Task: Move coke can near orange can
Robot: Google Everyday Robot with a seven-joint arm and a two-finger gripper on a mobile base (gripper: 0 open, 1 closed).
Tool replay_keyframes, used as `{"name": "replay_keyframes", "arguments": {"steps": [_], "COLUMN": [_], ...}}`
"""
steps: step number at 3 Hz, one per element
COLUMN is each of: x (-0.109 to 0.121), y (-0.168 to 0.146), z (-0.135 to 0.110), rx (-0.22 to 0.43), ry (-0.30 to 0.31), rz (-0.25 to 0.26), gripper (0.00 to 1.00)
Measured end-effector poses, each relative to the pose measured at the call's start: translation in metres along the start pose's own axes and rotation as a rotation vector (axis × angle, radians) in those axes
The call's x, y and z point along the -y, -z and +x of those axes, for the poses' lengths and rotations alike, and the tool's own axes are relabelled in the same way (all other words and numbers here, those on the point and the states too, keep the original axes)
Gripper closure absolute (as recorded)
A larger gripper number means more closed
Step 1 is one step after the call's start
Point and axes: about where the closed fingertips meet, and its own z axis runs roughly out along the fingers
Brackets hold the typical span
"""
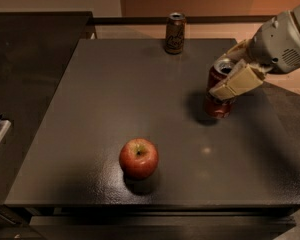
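Note:
The coke can, red with a silver top, is at the right of the dark table, upright, with its shadow just to its left. My gripper reaches in from the right and is shut on the coke can, one tan finger across its front and the other behind its top. The orange can, dull orange-tan with dark lettering, stands upright at the table's far edge, well beyond and left of the coke can.
A red apple sits at the front middle of the table. A darker counter adjoins the table on the left. The table's right edge runs under my arm.

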Motion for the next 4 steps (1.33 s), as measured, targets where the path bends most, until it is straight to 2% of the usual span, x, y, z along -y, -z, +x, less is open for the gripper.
{"name": "replay_keyframes", "arguments": {"steps": [2, 3, 4], "x": [0.080, 0.130, 0.178], "y": [-0.026, -0.047, -0.068], "z": [-0.032, -0.036, -0.036], "rx": [0.070, 0.094, 0.078], "ry": [-0.138, -0.188, -0.209], "rz": [0.111, 0.156, 0.185], "gripper": [1.00, 1.00, 1.00]}}
